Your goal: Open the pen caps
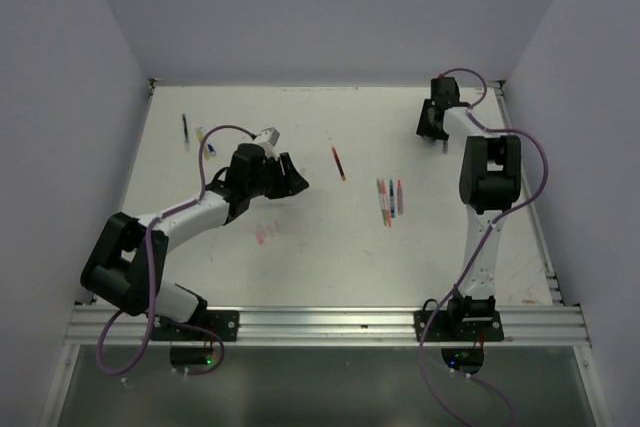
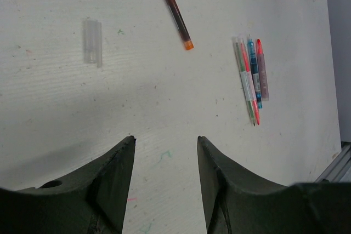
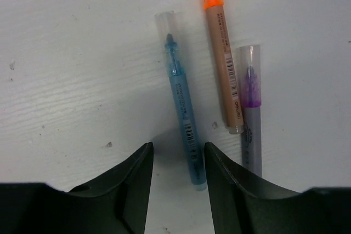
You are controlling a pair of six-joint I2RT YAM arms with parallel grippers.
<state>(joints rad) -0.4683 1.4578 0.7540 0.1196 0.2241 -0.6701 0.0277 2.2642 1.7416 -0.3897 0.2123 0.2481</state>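
In the right wrist view a blue pen (image 3: 184, 110), an orange-capped tan pen (image 3: 222, 58) and a purple pen (image 3: 250, 113) lie side by side. The blue and purple ones wear clear caps (image 3: 166, 26). My right gripper (image 3: 176, 149) is open just above the table, and the blue pen's lower end sits between its fingers, close to the right one. My left gripper (image 2: 165, 140) is open and empty over bare table. Ahead of it lie a red pen (image 2: 174, 9), a cluster of several pens (image 2: 251, 78) and a loose clear cap (image 2: 92, 42).
From above, the left gripper (image 1: 290, 182) is left of centre and the right gripper (image 1: 432, 129) is at the far right corner. The red pen (image 1: 338, 162) and the pen cluster (image 1: 390, 199) lie between them. Two more pens (image 1: 186, 130) lie far left. Walls enclose the table.
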